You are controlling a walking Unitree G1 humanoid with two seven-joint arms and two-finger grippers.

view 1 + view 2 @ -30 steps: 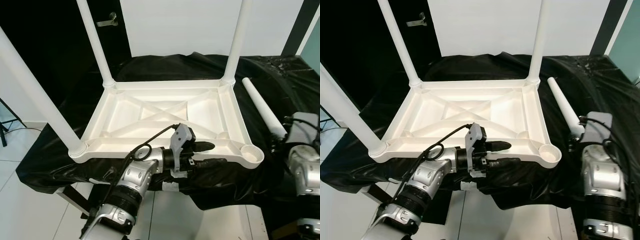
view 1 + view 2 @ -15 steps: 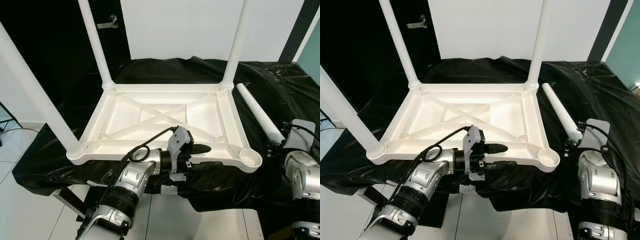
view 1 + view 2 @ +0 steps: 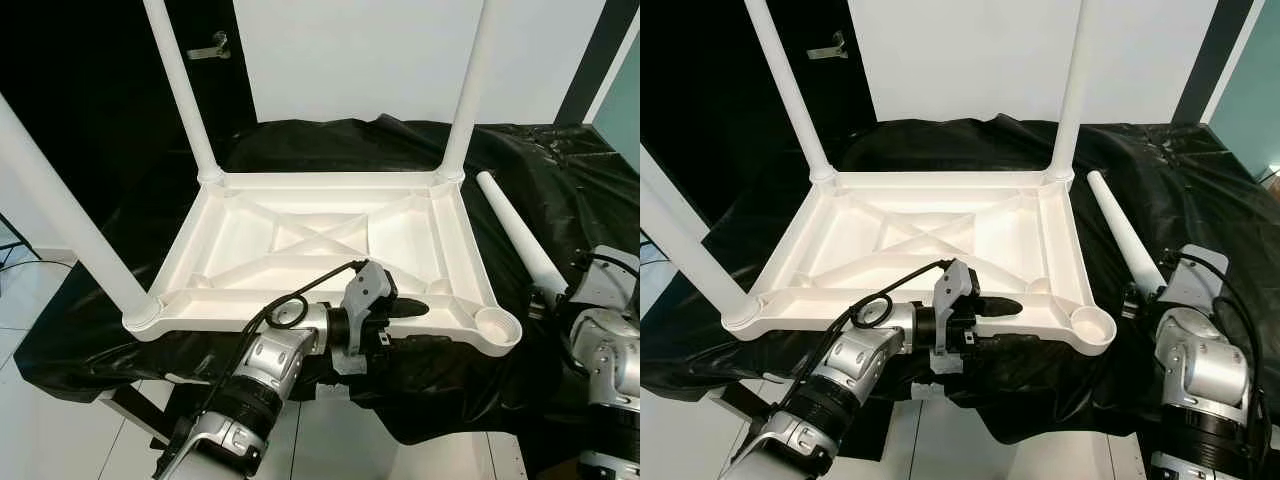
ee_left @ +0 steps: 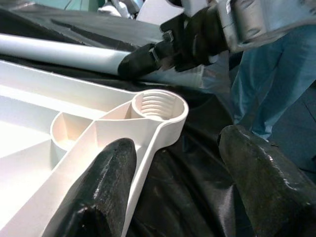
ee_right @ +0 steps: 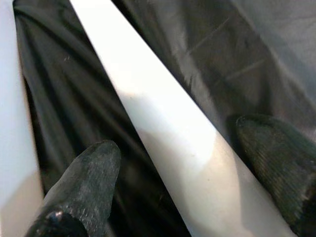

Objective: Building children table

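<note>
Two spread fingers of the left gripper [image 4: 173, 192] straddle the near rim of the upturned white table [image 3: 330, 240] beside its bare corner socket [image 4: 159, 105]. Right gripper [image 5: 182, 182] gapes around the loose leg [image 3: 515, 235], which lies on black sheeting [image 3: 560, 170] just beside the table's right edge.

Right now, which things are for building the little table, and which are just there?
For the job: upside-down white tabletop, three legs already standing in it, loose leg, empty corner socket, left gripper, right gripper.

Just there: black cloth, door handle.
</note>
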